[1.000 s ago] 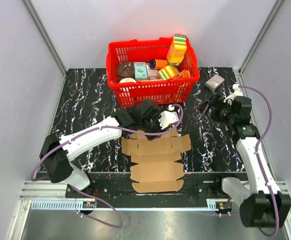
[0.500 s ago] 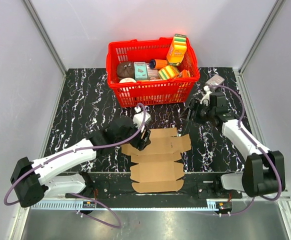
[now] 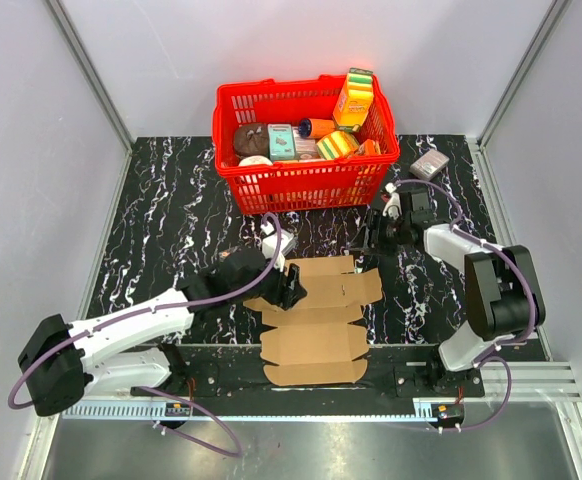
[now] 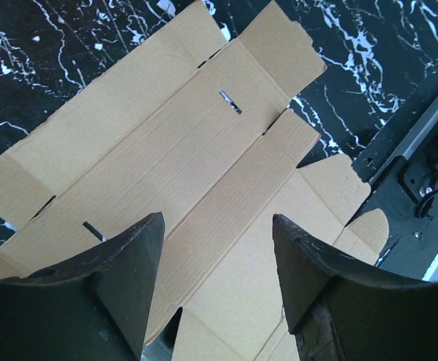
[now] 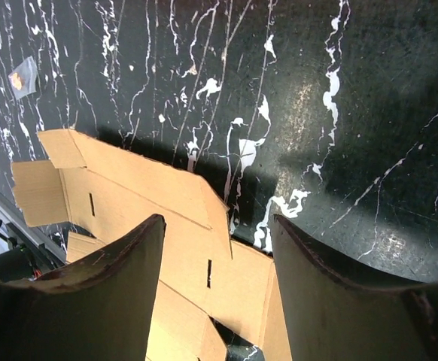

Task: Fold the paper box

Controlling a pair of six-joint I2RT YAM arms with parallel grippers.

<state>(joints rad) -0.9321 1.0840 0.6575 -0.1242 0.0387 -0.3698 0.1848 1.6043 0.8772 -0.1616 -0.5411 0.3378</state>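
Where the box (image 3: pixel 314 310) lies, we see a flat, unfolded brown sheet on the tabletop (image 3: pixel 171 210). It is at centre, close to the front edge, near the red basket (image 3: pixel 306 185) but apart from it.

L pincer (image 3: pixel 291 290) sits over the sheet's left part. Its wrist view shows the jaws apart w/ nothing between them, i.e. released, and creased panels and slots show below. We cannot tell whether the fingertips touch the cardboard.

R pincer (image 3: pixel 359 247) is at the sheet's far right corner. Jaws likewise apart, released, nothing gripped. Its wrist view shows a corner flap and bare tabletop beneath.

The basket holds assorted coloured packs. A small grey box (image 3: pixel 430 164) rests right of the basket, well apart from the sheet.
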